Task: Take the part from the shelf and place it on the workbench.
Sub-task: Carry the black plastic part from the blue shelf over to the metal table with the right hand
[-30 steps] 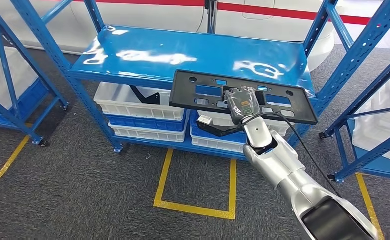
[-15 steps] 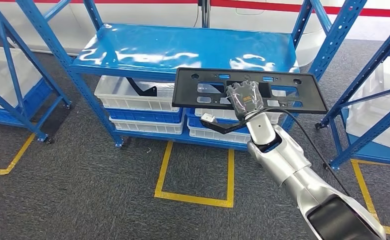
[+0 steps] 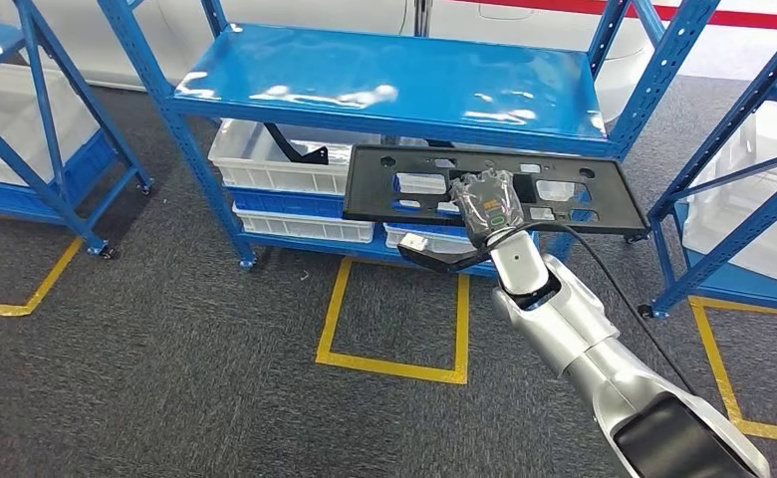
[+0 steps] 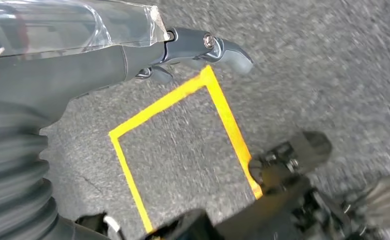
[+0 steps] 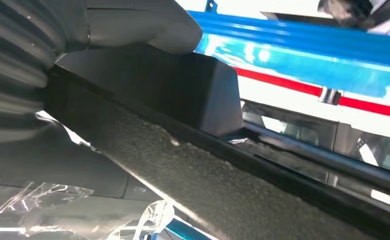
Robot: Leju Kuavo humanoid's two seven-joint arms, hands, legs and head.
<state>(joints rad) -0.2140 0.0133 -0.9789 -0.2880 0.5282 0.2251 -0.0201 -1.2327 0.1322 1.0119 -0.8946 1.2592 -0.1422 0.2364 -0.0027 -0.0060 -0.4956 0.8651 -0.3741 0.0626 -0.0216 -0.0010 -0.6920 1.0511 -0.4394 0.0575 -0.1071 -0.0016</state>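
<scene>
The part (image 3: 574, 207) is a long flat black plate with several cut-outs. My right hand (image 3: 486, 204) grips it near its middle and holds it level in the air, in front of the blue shelf's (image 3: 394, 80) front edge. A black bracket with a white plug (image 3: 434, 251) shows just under the hand. Up close in the right wrist view, the plate's rough black edge (image 5: 193, 170) runs across under my thumb (image 5: 133, 22). My left hand (image 4: 83, 55) hangs over the carpet with its fingers (image 4: 223, 50) apart and holds nothing.
White bins (image 3: 275, 164) sit on the shelf's lower level. More blue racks stand at the left (image 3: 46, 119) and the right (image 3: 733, 149). A yellow taped square (image 3: 394, 329) marks the grey carpet before the shelf. A black cable (image 3: 624, 289) runs along my right arm.
The whole view has shifted, so the camera moved. The part, as before, hangs in front of and below the shelf's front edge, still held by my right hand.
</scene>
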